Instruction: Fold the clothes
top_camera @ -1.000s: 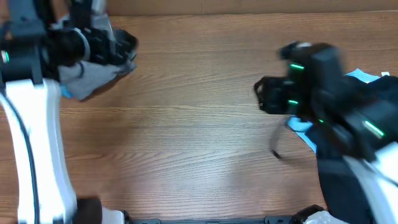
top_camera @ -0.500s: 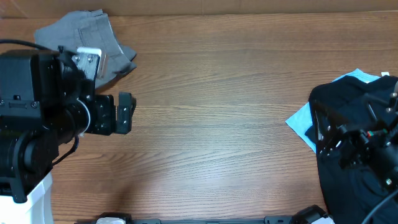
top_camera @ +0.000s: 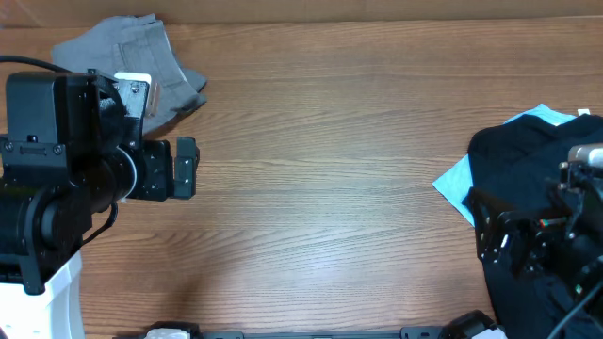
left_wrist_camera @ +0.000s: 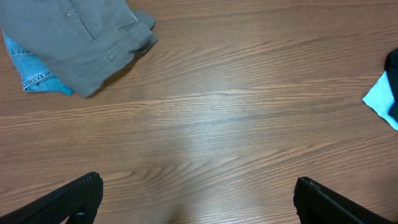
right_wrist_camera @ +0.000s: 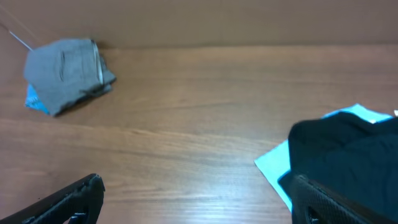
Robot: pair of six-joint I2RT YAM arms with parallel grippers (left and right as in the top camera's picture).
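Note:
A folded grey-taupe garment [top_camera: 141, 52] lies at the table's far left corner; it shows in the left wrist view [left_wrist_camera: 81, 37] on top of a blue denim piece [left_wrist_camera: 37, 74], and in the right wrist view [right_wrist_camera: 65, 65]. A black garment [top_camera: 528, 160] lies on a light blue one [top_camera: 457, 184] at the right edge, also in the right wrist view [right_wrist_camera: 348, 155]. My left gripper [left_wrist_camera: 196, 193] is open and empty over bare wood, below the grey garment. My right gripper [right_wrist_camera: 196, 193] is open and empty, its right finger at the black garment's edge.
The wooden table [top_camera: 320, 169] stretches between the two piles. A cardboard-coloured wall [top_camera: 377, 9] runs along the far edge. The left arm's body [top_camera: 57, 188] covers the left side; the right arm [top_camera: 546, 245] sits over the black garment.
Both arms pulled back from the far part of the table to their own sides. The grey garment now lies uncovered at the far left. Since half a second ago little has moved.

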